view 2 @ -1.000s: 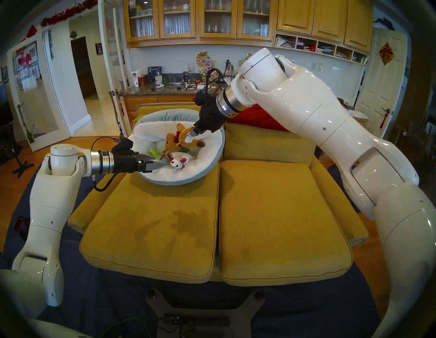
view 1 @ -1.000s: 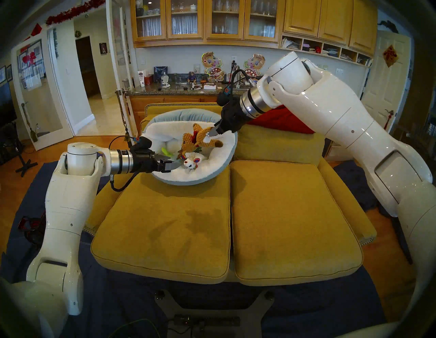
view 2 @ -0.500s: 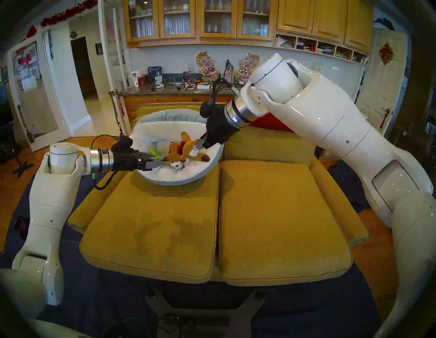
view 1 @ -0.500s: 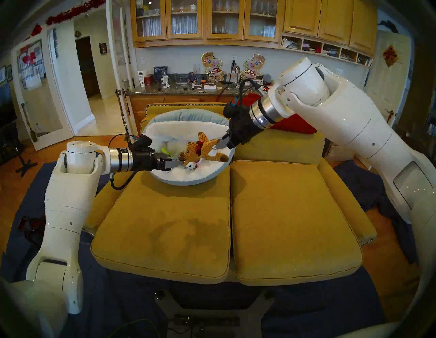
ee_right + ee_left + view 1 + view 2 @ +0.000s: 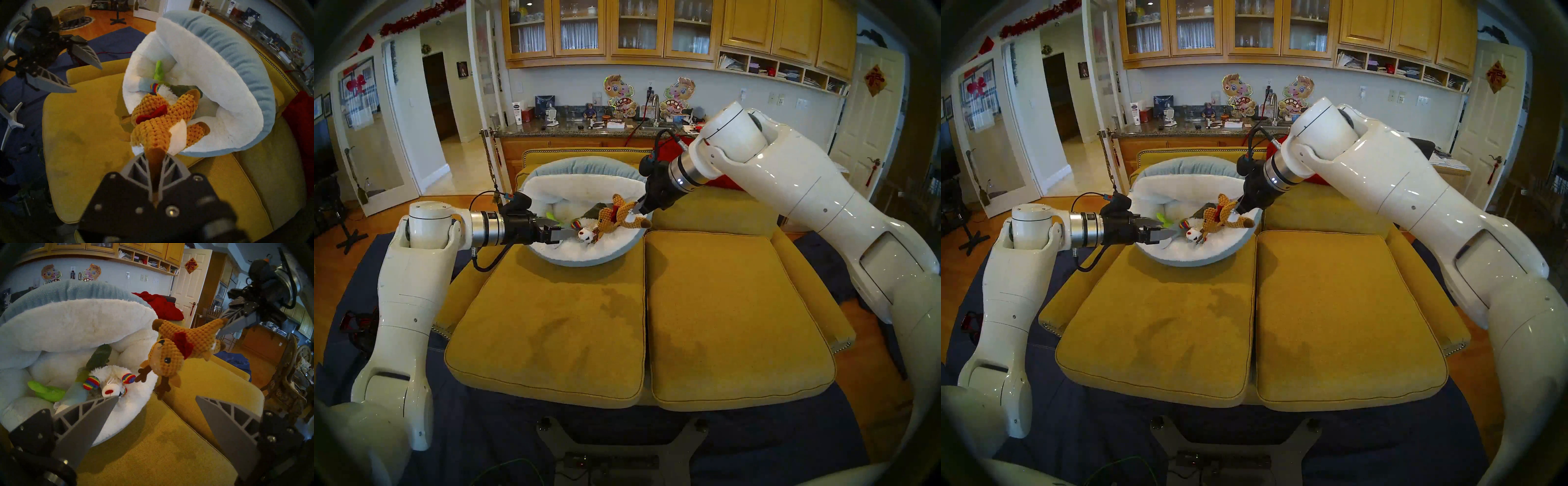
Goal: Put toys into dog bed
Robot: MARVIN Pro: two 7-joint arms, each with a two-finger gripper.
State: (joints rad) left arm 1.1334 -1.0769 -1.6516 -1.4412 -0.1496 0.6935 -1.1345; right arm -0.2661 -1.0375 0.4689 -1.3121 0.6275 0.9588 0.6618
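From the head's left eye, my right gripper point(image 5: 635, 209) is clenched on a leg of the brown deer point(image 5: 612, 217). It has dropped lower and swung toward the bed's right rim since a second ago, so the deer now hangs just over the toys already in the bed point(image 5: 585, 259). One release should finish this toy, I judge. My left gripper point(image 5: 566, 234) stands open and empty at the near-left rim, unmoved.

The right eye shows the same: deer point(image 5: 1222, 217) dangling head-down over the white animal point(image 5: 1193, 234), the sofa point(image 5: 1348, 322) bare of toys.

My left wrist view shows the deer point(image 5: 178, 346) as bumpy knit, with a red scarf and dark felt antlers. Below it lie the white animal point(image 5: 110, 387) with rainbow paws, the green cactus point(image 5: 45, 390) and the long tube point(image 5: 76, 392). The fleece is thick and shaggy, and the red blanket point(image 5: 161, 307) is rumpled behind.

My right wrist view shows the deer's leg pinched between my ribbed grey fingers point(image 5: 175, 168), with the bed's point(image 5: 237, 59) blue outside curling high.
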